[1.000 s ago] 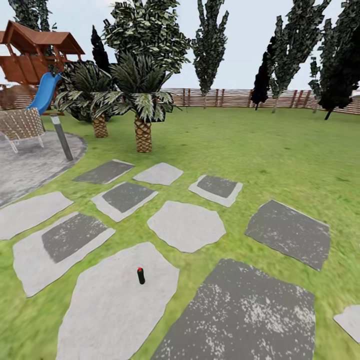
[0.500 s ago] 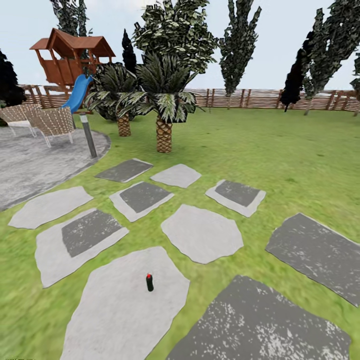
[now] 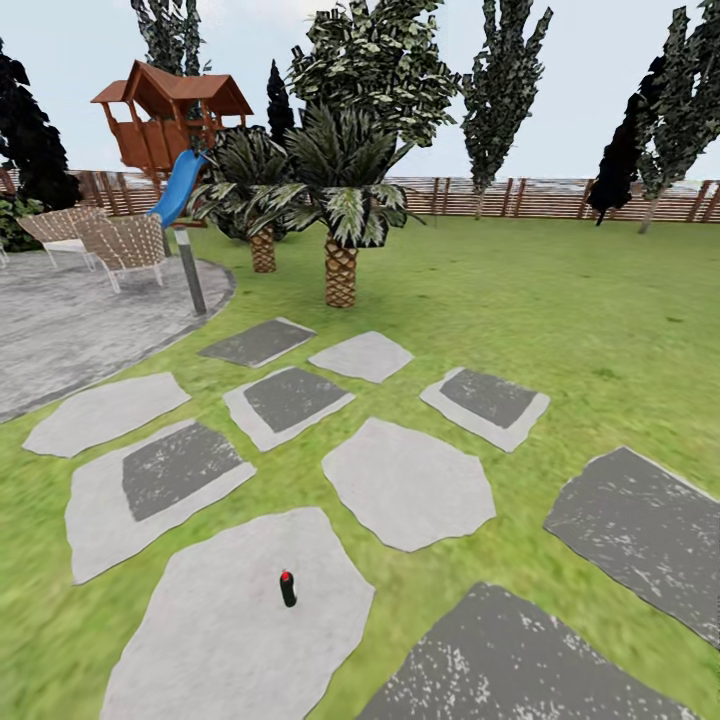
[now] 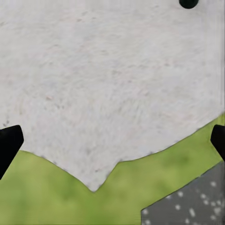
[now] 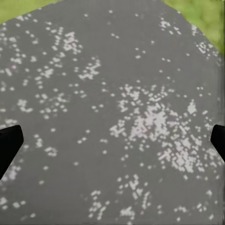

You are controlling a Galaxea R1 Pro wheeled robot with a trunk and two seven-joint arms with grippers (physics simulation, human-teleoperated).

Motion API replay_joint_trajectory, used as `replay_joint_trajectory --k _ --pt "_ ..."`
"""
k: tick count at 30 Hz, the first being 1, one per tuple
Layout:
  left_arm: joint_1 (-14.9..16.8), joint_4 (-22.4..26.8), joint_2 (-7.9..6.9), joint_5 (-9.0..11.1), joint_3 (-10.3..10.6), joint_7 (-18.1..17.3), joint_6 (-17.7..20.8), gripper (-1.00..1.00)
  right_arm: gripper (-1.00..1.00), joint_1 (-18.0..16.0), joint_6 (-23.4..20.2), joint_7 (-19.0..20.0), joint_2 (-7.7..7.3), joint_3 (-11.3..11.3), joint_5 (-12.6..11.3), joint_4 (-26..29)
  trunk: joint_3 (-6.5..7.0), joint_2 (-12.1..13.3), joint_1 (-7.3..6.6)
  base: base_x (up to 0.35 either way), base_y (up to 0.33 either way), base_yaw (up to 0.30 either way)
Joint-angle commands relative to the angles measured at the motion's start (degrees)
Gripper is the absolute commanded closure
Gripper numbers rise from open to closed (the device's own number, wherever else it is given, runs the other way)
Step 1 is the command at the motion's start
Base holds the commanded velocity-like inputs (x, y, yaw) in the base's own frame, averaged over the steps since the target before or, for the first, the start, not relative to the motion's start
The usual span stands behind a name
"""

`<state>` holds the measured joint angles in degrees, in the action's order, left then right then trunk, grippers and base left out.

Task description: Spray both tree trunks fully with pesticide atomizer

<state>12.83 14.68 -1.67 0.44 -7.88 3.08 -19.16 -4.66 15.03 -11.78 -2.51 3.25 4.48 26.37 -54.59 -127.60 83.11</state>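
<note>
The pesticide atomizer (image 3: 288,589), a small dark bottle with a red top, stands upright on a pale stone slab (image 3: 230,640) in the lawn. Tall trees (image 3: 500,90) with jagged dark-green foliage rise far off by the wooden fence (image 3: 540,197), another tree (image 3: 680,100) at the right; their trunks look thin at this distance. My left gripper (image 4: 112,145) hangs open over a pale slab, with the dark rounded shape (image 4: 188,3) of the atomizer at the frame's edge. My right gripper (image 5: 112,145) is open over a dark speckled slab (image 5: 112,108). Nothing is held.
Stepping stones (image 3: 405,480) lie scattered across the grass. Two palms (image 3: 340,270) stand ahead. At the left are a paved patio (image 3: 70,320) with wicker chairs (image 3: 125,245), a post (image 3: 190,270), and a wooden play tower with a blue slide (image 3: 180,185).
The whole picture has shifted right, so the camera has turned left. The atomizer now sits lower in the head view. It still stands on its slab.
</note>
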Motion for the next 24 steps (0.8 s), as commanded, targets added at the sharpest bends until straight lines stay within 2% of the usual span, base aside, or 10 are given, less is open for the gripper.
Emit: replay_joint_trajectory --k 1,5,24 --pt "0.00 0.00 0.00 0.00 -0.01 0.00 0.00 -1.00 -1.00 0.00 0.00 -0.02 0.05 0.00 0.00 0.00 0.00 0.00 0.00 0.147 -0.248 0.001" --pt "0.00 0.02 0.00 0.00 -0.03 0.00 0.00 -1.00 -1.00 0.00 0.00 -0.03 0.39 0.00 0.00 0.00 0.00 0.00 0.00 0.146 -0.250 0.156" --pt "0.00 0.00 0.00 0.00 -0.03 0.00 0.00 -1.00 -1.00 0.00 0.00 -0.03 0.40 0.00 0.00 0.00 0.00 0.00 0.00 0.150 -0.253 0.272"
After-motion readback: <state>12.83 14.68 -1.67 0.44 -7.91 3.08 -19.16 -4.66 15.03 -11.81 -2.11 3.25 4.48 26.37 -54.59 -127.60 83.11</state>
